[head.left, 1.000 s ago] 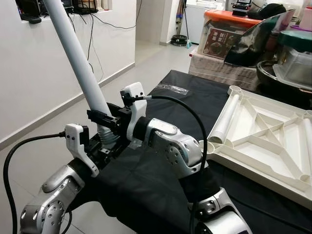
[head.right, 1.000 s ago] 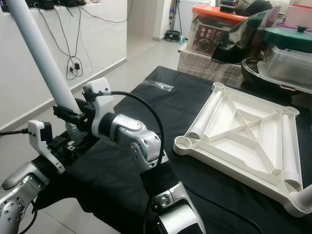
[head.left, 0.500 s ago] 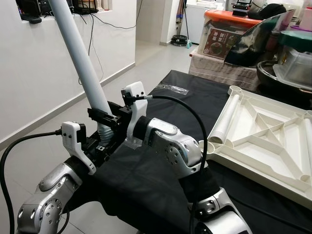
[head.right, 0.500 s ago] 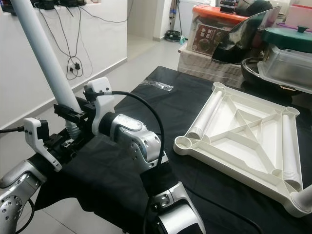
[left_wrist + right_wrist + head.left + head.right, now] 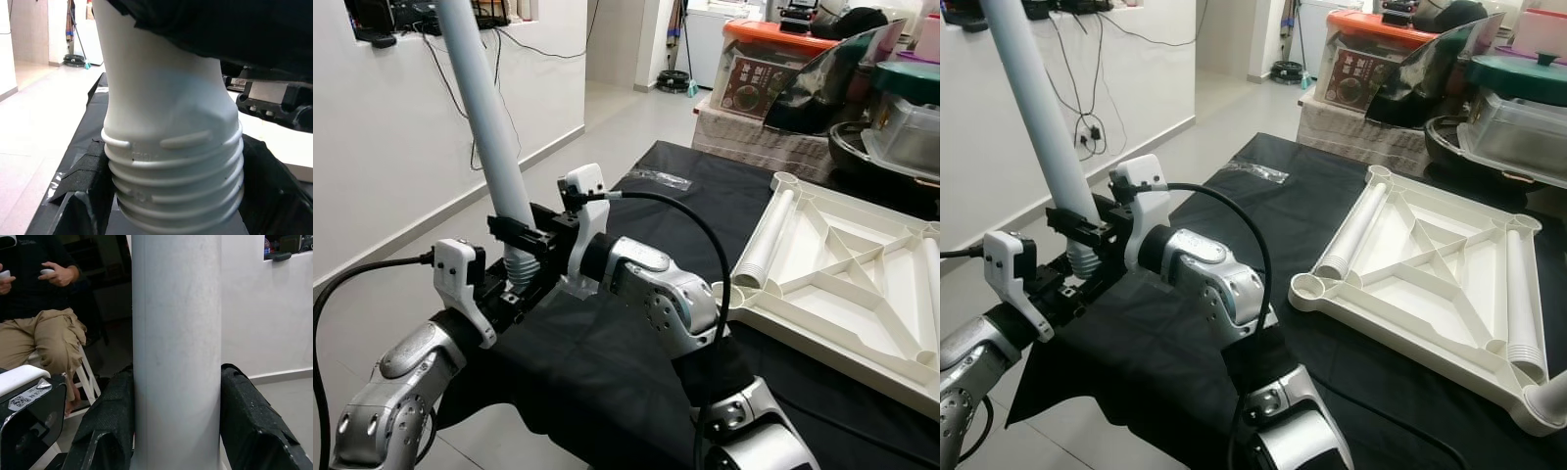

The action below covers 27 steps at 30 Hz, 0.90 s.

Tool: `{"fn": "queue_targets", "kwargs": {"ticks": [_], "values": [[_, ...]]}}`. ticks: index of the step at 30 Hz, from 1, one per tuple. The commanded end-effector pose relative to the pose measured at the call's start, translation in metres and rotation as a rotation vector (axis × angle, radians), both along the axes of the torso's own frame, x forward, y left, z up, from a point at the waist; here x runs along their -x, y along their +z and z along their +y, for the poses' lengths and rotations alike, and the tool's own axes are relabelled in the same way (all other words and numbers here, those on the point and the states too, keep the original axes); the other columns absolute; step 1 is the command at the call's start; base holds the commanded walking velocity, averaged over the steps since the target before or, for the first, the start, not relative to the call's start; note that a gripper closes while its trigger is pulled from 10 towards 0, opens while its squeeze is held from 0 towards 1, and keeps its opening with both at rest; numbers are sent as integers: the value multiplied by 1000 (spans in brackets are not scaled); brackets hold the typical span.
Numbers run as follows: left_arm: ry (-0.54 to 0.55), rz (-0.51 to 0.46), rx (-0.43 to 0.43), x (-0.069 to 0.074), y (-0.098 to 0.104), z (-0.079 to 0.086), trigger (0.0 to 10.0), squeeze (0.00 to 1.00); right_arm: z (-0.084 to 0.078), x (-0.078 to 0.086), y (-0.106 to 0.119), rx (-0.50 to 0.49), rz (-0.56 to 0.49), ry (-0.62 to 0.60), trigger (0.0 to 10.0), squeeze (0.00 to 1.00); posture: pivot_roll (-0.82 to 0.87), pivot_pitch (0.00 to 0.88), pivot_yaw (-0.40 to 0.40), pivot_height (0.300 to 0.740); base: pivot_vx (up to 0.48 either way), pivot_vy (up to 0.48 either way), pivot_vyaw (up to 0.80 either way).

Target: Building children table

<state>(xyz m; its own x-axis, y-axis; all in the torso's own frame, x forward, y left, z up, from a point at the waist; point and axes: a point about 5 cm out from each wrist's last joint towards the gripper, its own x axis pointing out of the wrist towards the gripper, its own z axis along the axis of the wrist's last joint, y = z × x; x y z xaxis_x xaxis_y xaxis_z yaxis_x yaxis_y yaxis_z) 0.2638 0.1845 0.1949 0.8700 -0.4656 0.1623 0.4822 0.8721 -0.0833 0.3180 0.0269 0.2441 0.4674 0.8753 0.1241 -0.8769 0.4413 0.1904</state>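
Observation:
A long white table leg (image 5: 489, 117) stands leaning left beyond the left edge of the black-clothed table (image 5: 636, 362). My right gripper (image 5: 524, 235) is shut on its smooth tube (image 5: 176, 347), one black finger (image 5: 110, 426) on each side. Just below, my left gripper (image 5: 514, 289) is shut on the leg's ribbed threaded end (image 5: 171, 161). The white tabletop (image 5: 1430, 294) lies upside down on the cloth at the right. One spare leg (image 5: 1351, 235) lies along its left side and another (image 5: 1520, 304) along its right. An open corner socket (image 5: 1309, 286) faces me.
A person (image 5: 44, 328) in khaki trousers sits on a white stool in the right wrist view, holding controllers. Storage boxes (image 5: 769, 69) and pots stand behind the table. A clear plastic bag (image 5: 658, 178) lies on the cloth's far edge. A white wall (image 5: 382, 147) runs along the left.
The leg has swung slightly towards upright but still leans left. My left arm has shifted left with the threaded end. Both grippers keep their hold.

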Motion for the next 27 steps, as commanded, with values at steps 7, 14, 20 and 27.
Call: {"fn": "queue_targets", "kwargs": {"ticks": [7, 14, 20, 27], "values": [[25, -74, -109, 1, 10, 6, 10000, 0, 8, 4, -15, -24, 97, 15, 10000, 1000, 98, 0, -73, 740, 0, 0, 0], [-1, -55, -180, 5, 3, 6, 10000, 0, 2, 2, 0, -101, 123, 81, 10000, 0, 95, 0, -72, 740, 0, 0, 0], [-29, -39, -207, 8, -2, 5, 10000, 0, -3, -2, 13, -155, 140, 98, 10000, 0, 96, 0, -71, 740, 0, 0, 0], [-96, -3, -256, 15, -13, 1, 10000, 0, -2, -1, 27, -166, 145, 159, 10000, 0, 96, 0, -74, 740, 0, 0, 0]]}}
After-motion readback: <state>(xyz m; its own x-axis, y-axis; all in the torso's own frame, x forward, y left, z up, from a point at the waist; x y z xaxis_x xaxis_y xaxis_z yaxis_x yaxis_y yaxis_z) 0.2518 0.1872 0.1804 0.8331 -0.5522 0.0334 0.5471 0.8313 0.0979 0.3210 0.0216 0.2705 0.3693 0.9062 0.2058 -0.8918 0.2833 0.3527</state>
